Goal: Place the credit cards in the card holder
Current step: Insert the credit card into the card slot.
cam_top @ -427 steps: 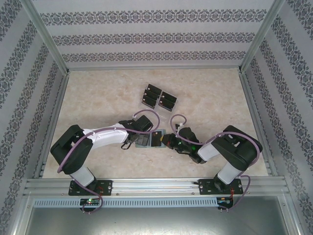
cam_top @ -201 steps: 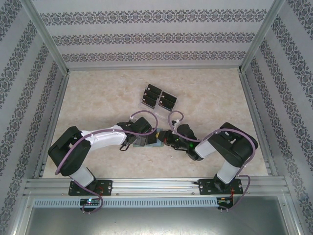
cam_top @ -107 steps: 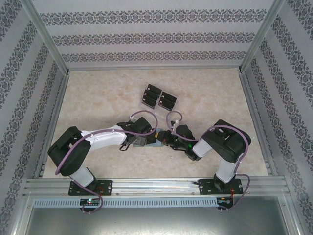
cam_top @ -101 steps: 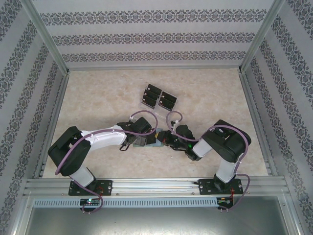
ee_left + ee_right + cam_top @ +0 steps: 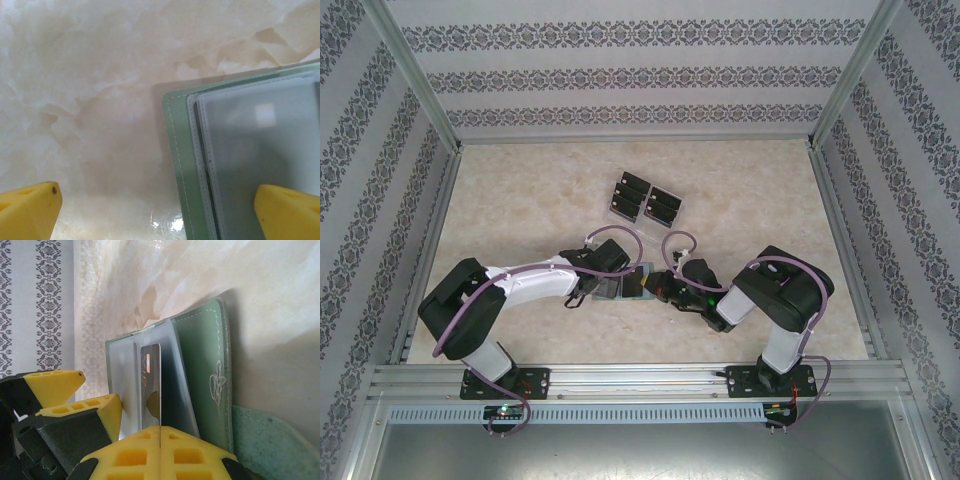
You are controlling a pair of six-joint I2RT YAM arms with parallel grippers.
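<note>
Right pincer [image 5: 159,432] pinches flat black credit card [image 5: 150,375].
Card end in grey-green folding card holder [image 5: 200,365], pincer's 12 o'clock; left pincer [image 5: 159,210] wide apart.

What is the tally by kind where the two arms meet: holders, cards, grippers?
Card holder: 1
Card: 1
Grippers: 2 (left gripper, right gripper)
Total: 4
</note>
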